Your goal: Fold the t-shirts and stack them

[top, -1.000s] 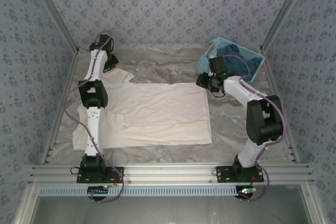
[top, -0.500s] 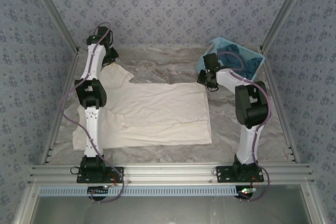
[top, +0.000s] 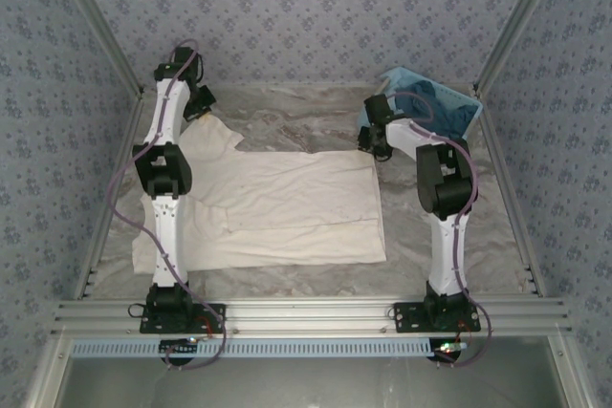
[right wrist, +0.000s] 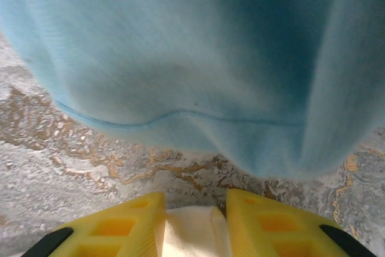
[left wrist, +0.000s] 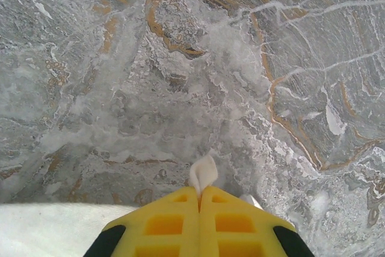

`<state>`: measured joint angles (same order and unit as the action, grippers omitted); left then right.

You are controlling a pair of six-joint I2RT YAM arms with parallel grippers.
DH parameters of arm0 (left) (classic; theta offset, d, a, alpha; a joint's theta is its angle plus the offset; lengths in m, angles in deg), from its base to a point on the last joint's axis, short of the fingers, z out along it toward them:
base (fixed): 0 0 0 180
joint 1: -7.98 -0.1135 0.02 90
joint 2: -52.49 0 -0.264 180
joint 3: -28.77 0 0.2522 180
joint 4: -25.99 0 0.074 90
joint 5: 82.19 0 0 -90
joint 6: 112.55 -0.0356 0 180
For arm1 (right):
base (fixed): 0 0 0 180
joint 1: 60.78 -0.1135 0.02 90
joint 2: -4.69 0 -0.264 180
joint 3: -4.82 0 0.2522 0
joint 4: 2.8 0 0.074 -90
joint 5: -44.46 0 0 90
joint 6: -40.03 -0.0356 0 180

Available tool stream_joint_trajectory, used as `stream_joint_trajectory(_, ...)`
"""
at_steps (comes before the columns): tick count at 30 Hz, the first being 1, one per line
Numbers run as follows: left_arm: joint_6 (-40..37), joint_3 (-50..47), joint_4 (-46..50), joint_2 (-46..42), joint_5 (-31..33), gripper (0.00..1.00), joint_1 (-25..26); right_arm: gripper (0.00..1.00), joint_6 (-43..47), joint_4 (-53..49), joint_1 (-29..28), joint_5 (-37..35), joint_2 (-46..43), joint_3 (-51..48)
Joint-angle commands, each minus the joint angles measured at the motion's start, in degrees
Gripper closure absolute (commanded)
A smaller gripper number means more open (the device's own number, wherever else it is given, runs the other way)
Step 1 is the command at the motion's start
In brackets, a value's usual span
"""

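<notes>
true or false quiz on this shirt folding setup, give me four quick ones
1. The t-shirt lies spread on the table. True.
2. The left gripper is open and empty. False: it is shut, with a tip of cream cloth in it.
3. The basket stands at the table's far right. True.
4. The right gripper is at the t-shirt's near left corner. False: it is at the far right corner, beside the basket.

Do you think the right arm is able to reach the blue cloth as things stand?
Probably yes: the blue cloth lies in the basket just ahead of the right gripper, the basket's side wall between, though the shirt sits between its fingers.
</notes>
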<state>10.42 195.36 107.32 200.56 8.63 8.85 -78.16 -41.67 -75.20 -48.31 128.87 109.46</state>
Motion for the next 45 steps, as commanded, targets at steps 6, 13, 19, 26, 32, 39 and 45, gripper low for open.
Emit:
stream_joint_trajectory(6, -1.0, -0.1, 4.2, -4.8, 0.9, 1.0, 0.1, 0.94, 1.4, -0.5, 0.0, -0.4, -0.4, 0.1)
stream_joint_trajectory(13, -1.2, -6.5, 6.2, -11.4, 0.5, 1.0, -0.1, 1.0, 5.3, 3.2, 0.1, 2.5, -5.4, 0.3)
stream_joint_trajectory(19, -1.6, -24.5, 3.1, -22.8, -3.6, 1.0, -2.1, 1.0, 7.9, 1.0, 0.1, 6.7, -7.2, 0.9)
stream_joint_trajectory(26, -2.6, -43.5, -1.1, -37.4, -8.0, 1.0, -4.7, 1.0, 7.6, -0.2, 0.3, 8.3, -10.0, -2.3)
stream_joint_trajectory(32, -2.6, -56.6, -2.6, -48.5, -9.7, 1.0, -6.1, 1.0, 7.6, -1.8, 0.9, 7.1, -13.0, -6.0)
stream_joint_trajectory(39, -2.6, -66.3, -0.6, -60.1, -6.2, 1.0, -7.0, 1.0, 6.3, -1.7, 1.5, 6.1, -18.3, -12.4)
stream_joint_trajectory(45, -4.0, -70.7, 1.1, -67.7, 0.5, 1.0, -8.8, 1.0, 3.8, -2.4, 0.8, 3.3, -22.4, -16.9)
